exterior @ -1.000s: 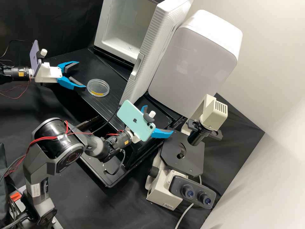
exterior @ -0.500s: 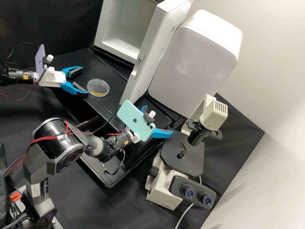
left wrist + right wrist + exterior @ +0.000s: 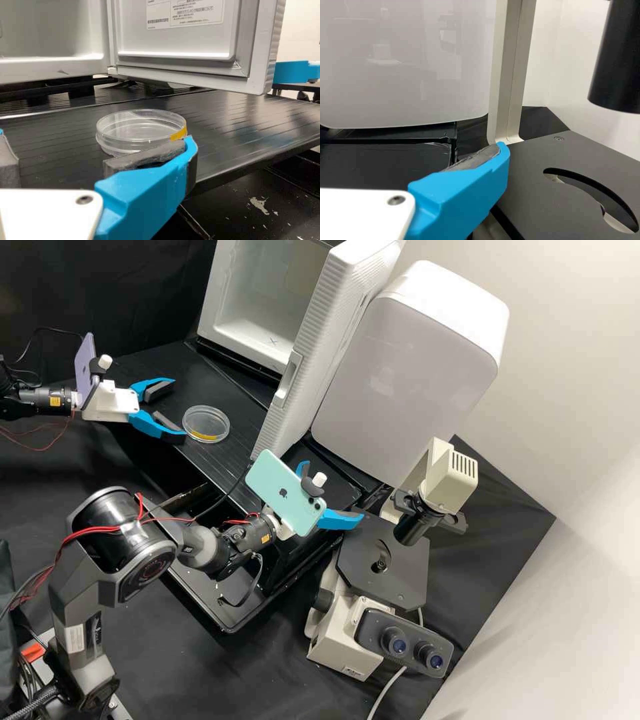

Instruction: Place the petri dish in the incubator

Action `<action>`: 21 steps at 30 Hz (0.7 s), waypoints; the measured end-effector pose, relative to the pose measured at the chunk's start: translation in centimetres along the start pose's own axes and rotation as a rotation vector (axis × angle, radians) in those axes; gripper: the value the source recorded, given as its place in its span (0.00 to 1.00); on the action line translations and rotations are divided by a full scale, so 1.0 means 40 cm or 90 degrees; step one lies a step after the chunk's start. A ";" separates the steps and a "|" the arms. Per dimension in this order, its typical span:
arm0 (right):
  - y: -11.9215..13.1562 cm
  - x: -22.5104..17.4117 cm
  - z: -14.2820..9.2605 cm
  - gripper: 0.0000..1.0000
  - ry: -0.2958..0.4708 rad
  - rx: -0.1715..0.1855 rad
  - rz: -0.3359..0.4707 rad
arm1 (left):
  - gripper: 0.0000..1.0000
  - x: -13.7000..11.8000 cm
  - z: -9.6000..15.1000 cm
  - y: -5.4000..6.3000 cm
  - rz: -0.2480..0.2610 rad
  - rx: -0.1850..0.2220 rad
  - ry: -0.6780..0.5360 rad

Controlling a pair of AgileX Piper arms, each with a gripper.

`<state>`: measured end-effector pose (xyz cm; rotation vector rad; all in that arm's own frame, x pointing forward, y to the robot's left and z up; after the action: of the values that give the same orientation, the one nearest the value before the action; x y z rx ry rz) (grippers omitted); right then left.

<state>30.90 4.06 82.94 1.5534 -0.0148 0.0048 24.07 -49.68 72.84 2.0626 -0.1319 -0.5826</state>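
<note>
Nearer the petri dish (image 3: 206, 423) now, left end effector (image 3: 170, 410) hangs spread over ribbed black bench (image 3: 230, 457); right end effector (image 3: 331, 492) spread too. Black drapes behind. Label (image 3: 185, 12) on incubator (image 3: 257, 300) door unreadable.

the petri dish (image 3: 206, 423) lies on a raised platform (image 3: 227, 460), in front of the open incubator (image 3: 260, 300), whose door (image 3: 313, 340) swings out on the dish's right. the left gripper (image 3: 165, 409) hangs spread just left of the dish. the right gripper (image 3: 340, 518) sits nearer the camera, at the edge of the stage of a microscope (image 3: 380, 600) right of the platform.
</note>
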 end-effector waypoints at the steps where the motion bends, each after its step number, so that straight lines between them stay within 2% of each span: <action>1: 0.000 0.000 0.000 1.00 0.000 0.000 0.000 | 1.00 0.000 -0.002 0.000 0.000 0.000 0.002; 5: 0.000 0.000 0.000 1.00 0.000 0.000 0.000 | 1.00 0.005 -0.004 0.006 0.007 0.001 0.002; 17: 0.000 0.000 0.000 1.00 0.000 0.000 0.000 | 1.00 0.047 -0.014 0.032 -0.004 -0.006 0.017; 21: 0.000 0.000 0.000 1.00 0.000 0.000 0.000 | 1.00 0.058 -0.013 0.043 0.004 -0.021 0.016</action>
<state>30.90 4.06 82.94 1.5534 -0.0148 0.0048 26.59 -50.93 73.67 2.0355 -0.1138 -0.5514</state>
